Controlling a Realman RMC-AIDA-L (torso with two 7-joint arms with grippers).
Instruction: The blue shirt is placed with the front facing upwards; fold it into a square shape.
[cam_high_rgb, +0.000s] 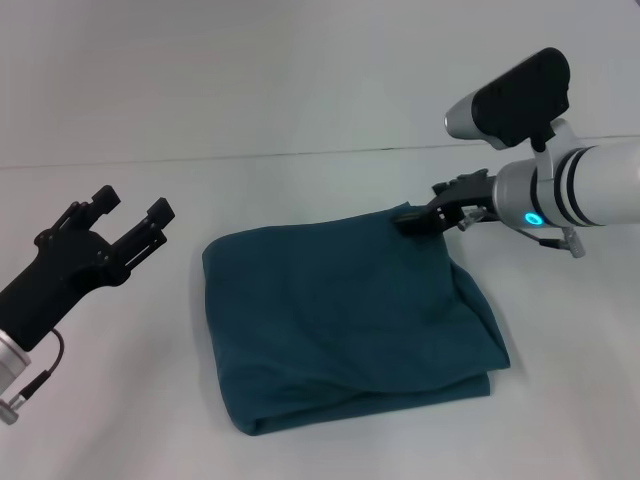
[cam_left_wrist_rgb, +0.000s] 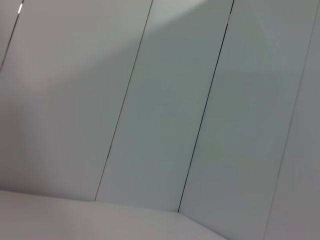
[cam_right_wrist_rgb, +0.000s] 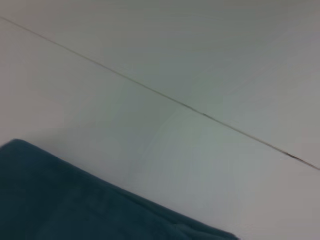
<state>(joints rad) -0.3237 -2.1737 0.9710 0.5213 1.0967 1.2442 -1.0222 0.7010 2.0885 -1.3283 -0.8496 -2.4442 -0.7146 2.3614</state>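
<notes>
Shirt: the blue shirt (cam_high_rgb: 345, 320) lies in the middle of the white table (cam_high_rgb: 120, 420), already gathered into a thick, roughly square bundle, plain teal side up, with no print or collar showing.
Progress: judged from how it lies, the folding looks nearly complete; the near edge shows stacked layers, and the right side bulges where the folds wrap over.
What is left: probably only a release at the far right corner, and perhaps some squaring up, since the outline is rounded and slightly skewed rather than crisp.
Right gripper: the right gripper (cam_high_rgb: 418, 219) is at the bundle's far right corner, its dark fingertips meeting the cloth edge; whether it pinches the fabric or merely touches it cannot be told.
Left gripper: the left gripper (cam_high_rgb: 133, 224) hangs to the left of the shirt, well apart from it, its two black fingers (cam_high_rgb: 103, 199) spread with nothing between them.
Fabric: soft matte knit, dull teal-blue, with shallow creases across the top layer and plump, unpressed fold lines.
Surface: smooth, pale and featureless, meeting a panelled wall (cam_left_wrist_rgb: 165, 115) behind.
Right wrist view: a corner of the teal cloth fills the picture's lower part against the pale surface, with a thin dark seam (cam_right_wrist_rgb: 165, 97) beyond.
</notes>
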